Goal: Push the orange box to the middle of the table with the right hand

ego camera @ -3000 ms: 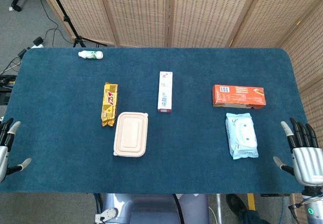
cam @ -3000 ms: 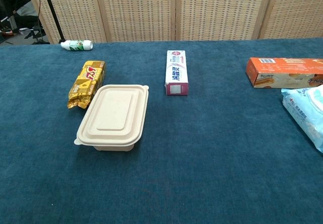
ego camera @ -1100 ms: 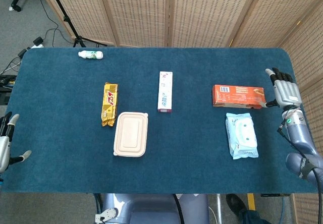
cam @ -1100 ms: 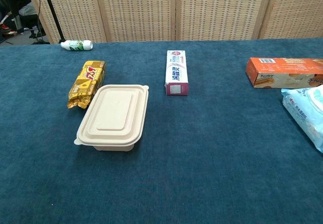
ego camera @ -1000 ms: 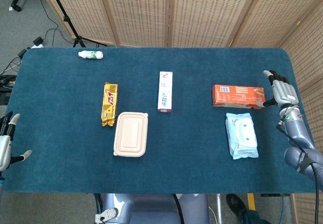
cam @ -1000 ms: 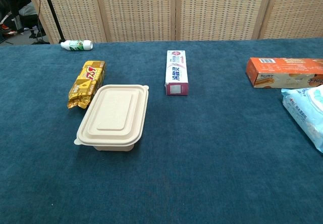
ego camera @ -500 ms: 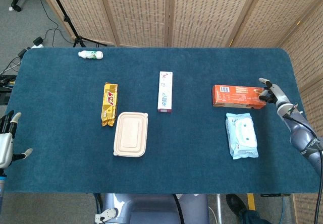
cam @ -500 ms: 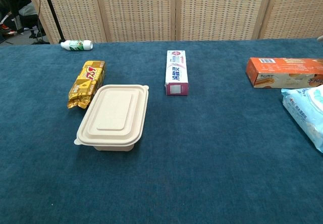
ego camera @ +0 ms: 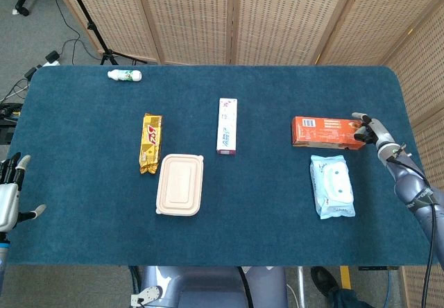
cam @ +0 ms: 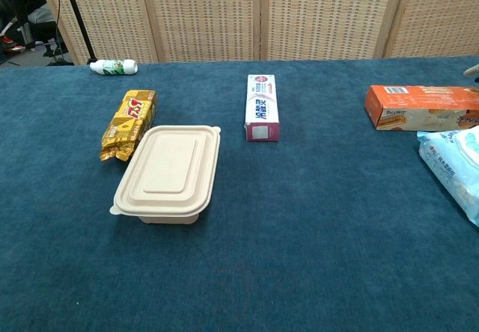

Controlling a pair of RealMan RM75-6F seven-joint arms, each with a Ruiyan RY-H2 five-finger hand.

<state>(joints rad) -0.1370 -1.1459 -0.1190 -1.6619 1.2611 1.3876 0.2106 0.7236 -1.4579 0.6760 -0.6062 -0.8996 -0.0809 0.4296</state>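
The orange box lies flat at the table's right side, long side running left to right; the chest view shows it at the right edge. My right hand stands at the box's right end with its fingers half curled around that end, holding nothing. Only a fingertip of it shows in the chest view. My left hand hovers off the table's near left corner, fingers spread and empty.
A pale blue wipes pack lies just in front of the orange box. A white and pink toothpaste box sits mid-table, with a beige lidded container, a yellow snack bag and a small white bottle further left.
My right hand left the near right corner, swung forward along the table's right edge, then came in lower and leftward to the orange box's right end. The box has not visibly shifted.
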